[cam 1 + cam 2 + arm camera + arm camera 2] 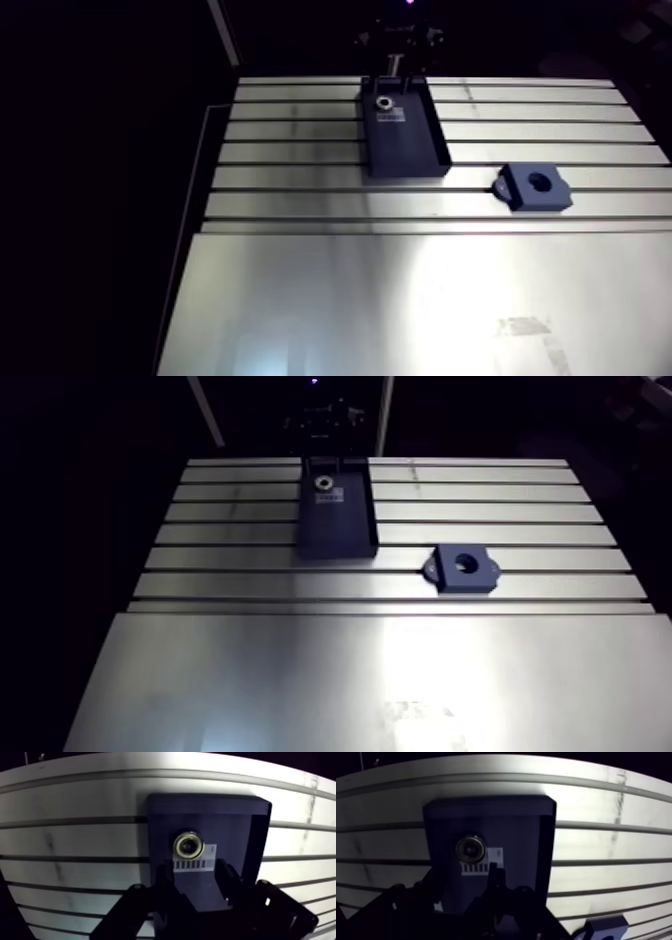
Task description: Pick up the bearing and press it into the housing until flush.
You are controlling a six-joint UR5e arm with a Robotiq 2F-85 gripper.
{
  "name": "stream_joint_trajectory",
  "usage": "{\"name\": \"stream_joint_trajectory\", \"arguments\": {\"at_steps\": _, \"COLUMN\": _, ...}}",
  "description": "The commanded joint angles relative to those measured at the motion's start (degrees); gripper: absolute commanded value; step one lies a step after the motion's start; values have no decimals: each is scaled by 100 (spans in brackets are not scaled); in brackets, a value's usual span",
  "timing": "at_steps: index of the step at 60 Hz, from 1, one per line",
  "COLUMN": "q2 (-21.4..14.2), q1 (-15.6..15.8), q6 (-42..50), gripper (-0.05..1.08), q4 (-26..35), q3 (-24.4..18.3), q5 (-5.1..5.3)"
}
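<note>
Two fingers [163,883] of the gripper [195,876] spread, empty, over the tray [240,827]; bearing [188,844] just ahead in it, housing [536,186] apart on table [400,300].

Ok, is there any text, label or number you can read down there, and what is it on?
Nothing is legible.
Label on the tray floor, beside the bearing: a row of bar-like stripes and one small mark, too blurred to read.
Housing: no marking visible.
</note>
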Motion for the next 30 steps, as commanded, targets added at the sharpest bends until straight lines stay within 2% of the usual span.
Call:
{"name": "stream_joint_trajectory", "arguments": {"at_steps": 1, "q2": 63, "q1": 4, "q6": -6, "gripper": 45, "q4": -209, "q3": 21, "q5": -8}}
{"name": "stream_joint_trajectory", "arguments": {"at_steps": 30, "q2": 168, "q1": -5, "q6": -85, "gripper": 45, "q4": -288, "q3": 47, "q5": -16}}
